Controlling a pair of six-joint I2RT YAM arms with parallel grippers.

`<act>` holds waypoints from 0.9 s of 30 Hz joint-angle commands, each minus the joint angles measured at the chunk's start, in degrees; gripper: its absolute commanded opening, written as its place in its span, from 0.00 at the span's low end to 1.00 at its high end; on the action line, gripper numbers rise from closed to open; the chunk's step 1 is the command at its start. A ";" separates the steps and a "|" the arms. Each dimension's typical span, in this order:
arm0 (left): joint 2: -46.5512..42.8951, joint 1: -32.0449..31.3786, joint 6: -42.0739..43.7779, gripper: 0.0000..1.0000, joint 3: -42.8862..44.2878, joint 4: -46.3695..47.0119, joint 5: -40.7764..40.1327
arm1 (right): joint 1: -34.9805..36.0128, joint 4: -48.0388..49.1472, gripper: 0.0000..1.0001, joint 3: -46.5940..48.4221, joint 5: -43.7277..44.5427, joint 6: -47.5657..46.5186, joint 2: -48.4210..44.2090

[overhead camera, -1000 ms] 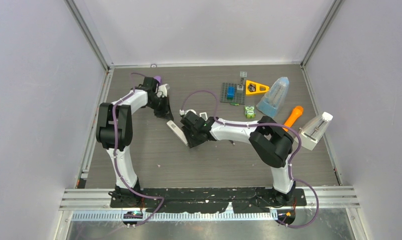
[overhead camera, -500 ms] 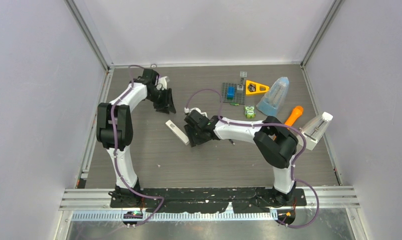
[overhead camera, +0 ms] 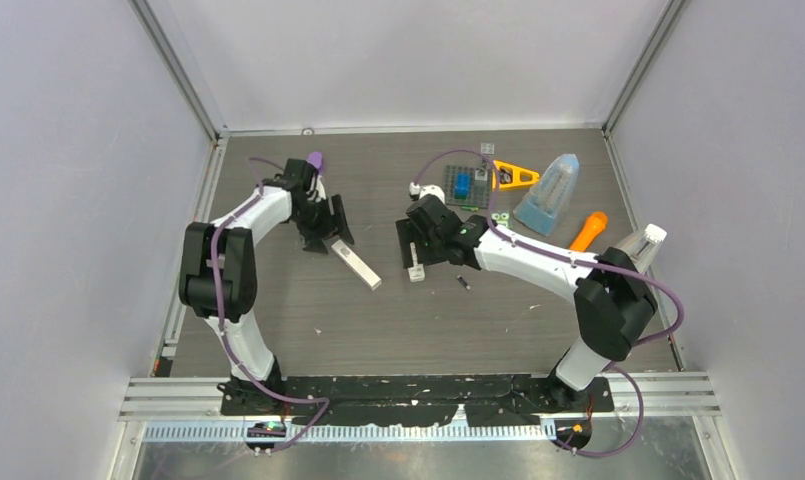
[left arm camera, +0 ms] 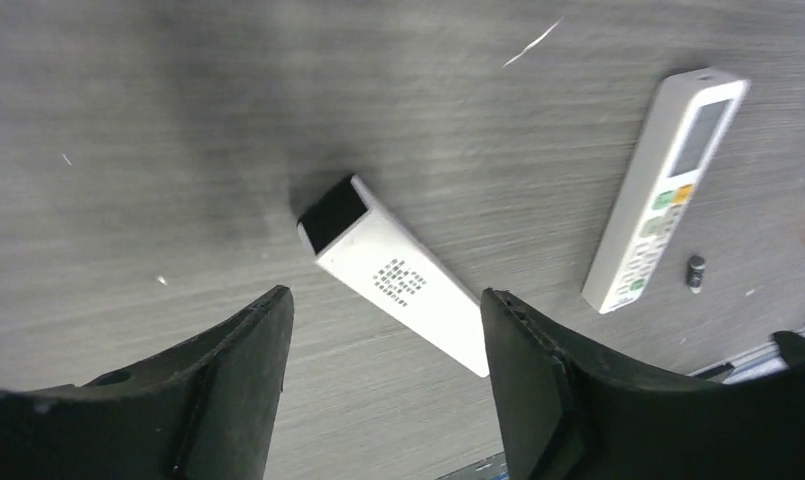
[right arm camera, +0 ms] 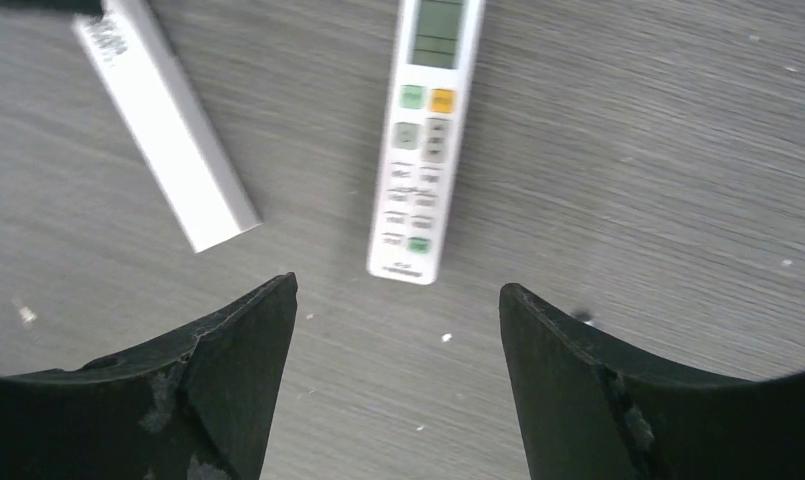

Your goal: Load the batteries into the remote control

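Observation:
A white remote control lies face down on the table, label up, with one dark open end; it also shows in the top view and in the right wrist view. A second white remote lies face up to its right, its buttons and screen showing. One small blackish battery rests on the table right of it. My left gripper hovers open over the face-down remote. My right gripper hangs open above the buttoned remote's near end, holding nothing.
At the back right stand a grey baseplate with a blue brick, a yellow triangle, a small green toy, a translucent blue cone, an orange carrot toy and a white block.
Both grippers have opened. My right arm has swung back and to the right, uncovering the buttoned remote's near end. My left gripper has shifted slightly over the face-down remote.

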 commanded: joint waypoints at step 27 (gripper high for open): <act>2.28 -7.69 -7.05 0.27 -3.72 -2.30 -23.28 | -2.79 2.56 0.77 2.56 -2.22 -0.97 12.35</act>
